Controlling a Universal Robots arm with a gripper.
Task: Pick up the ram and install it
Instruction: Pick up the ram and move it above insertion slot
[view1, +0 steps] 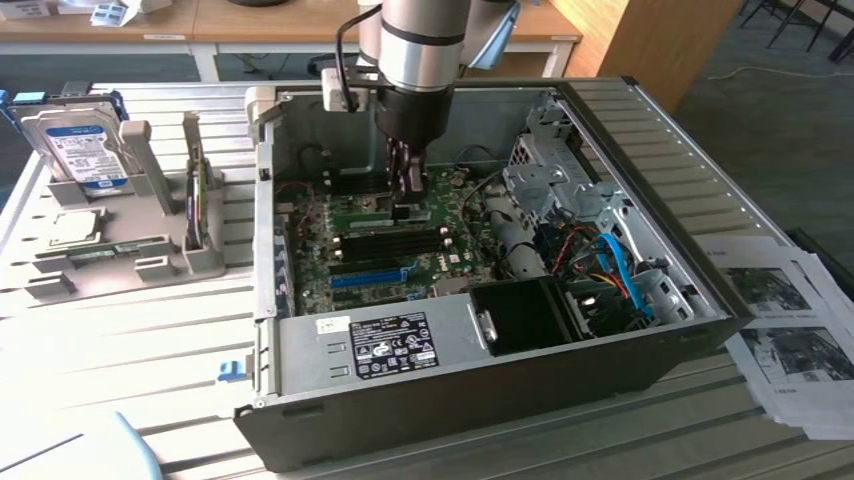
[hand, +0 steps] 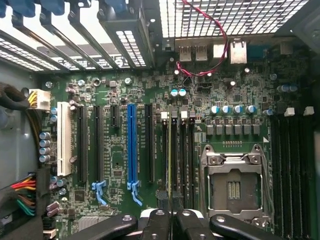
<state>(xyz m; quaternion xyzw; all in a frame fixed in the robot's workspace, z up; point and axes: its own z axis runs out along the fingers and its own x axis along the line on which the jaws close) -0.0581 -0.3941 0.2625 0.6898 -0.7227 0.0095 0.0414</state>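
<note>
Okay, ram shows edge-on, a thin green sliver pinched in my nearly closed claw, over the black memory slots on the motherboard. It is deep inside the case. Chips hidden; can't tell whether it's seated.

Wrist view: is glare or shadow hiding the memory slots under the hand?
Wrist view: the rear vent grille blows out white, yet the motherboard is evenly lit and the ram, edge-on in the hand, shows no glare. Exterior view: the arm shades the motherboard beneath it; daylight brightens the ribbed tabletop.
</note>
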